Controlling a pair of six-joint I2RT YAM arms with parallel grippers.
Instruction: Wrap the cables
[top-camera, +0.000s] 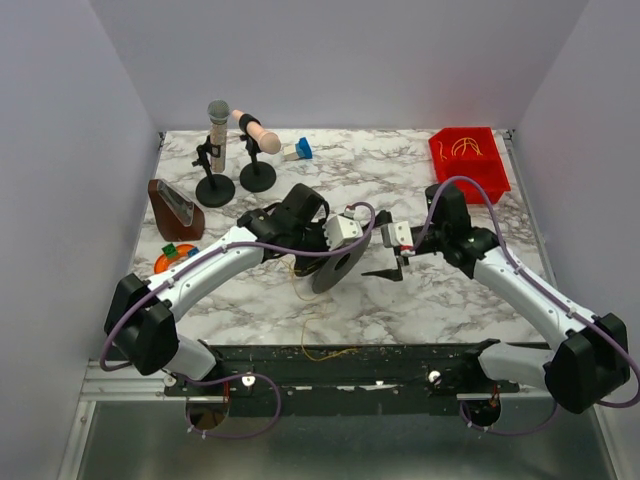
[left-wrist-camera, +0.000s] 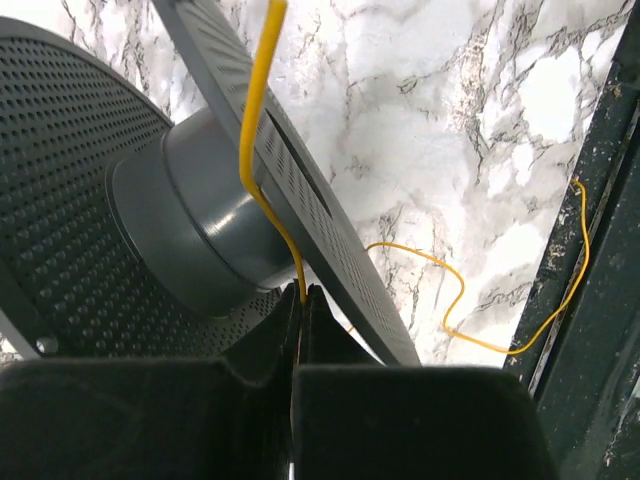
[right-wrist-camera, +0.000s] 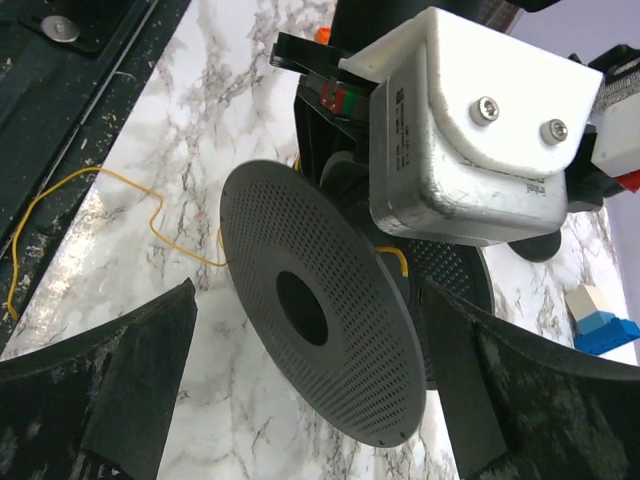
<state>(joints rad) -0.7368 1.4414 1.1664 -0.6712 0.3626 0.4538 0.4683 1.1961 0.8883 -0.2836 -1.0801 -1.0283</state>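
Wrapping stage, three views. The thin yellow cable (left-wrist-camera: 262, 100) is pinched between the pressed-together tips of the left claw (left-wrist-camera: 300, 300), just below the hub of a dark grey perforated plastic spool (left-wrist-camera: 190, 230). From there it runs up across the hub and out of view. Its free tail lies in loose curls over the white marble tabletop (left-wrist-camera: 450, 150) and onto the dark metal rail (left-wrist-camera: 600, 330) at the near edge. The right claw (right-wrist-camera: 308, 290) is spread wide on either side of the spool's near flange and grips nothing. A snag of the tail on the rail edge is judged the main risk, since tension could pull the cable from the pinch. The cable could also ride over a flange instead of seating on the hub. The left wrist view alone shows the pinch. The right wrist view and the top view show the spread fingers (right-wrist-camera: 140, 380). The top view alone shows a red plastic bin (top-camera: 445, 165) at the far right holding further yellow strands. What supports the tilted spool cannot be told.
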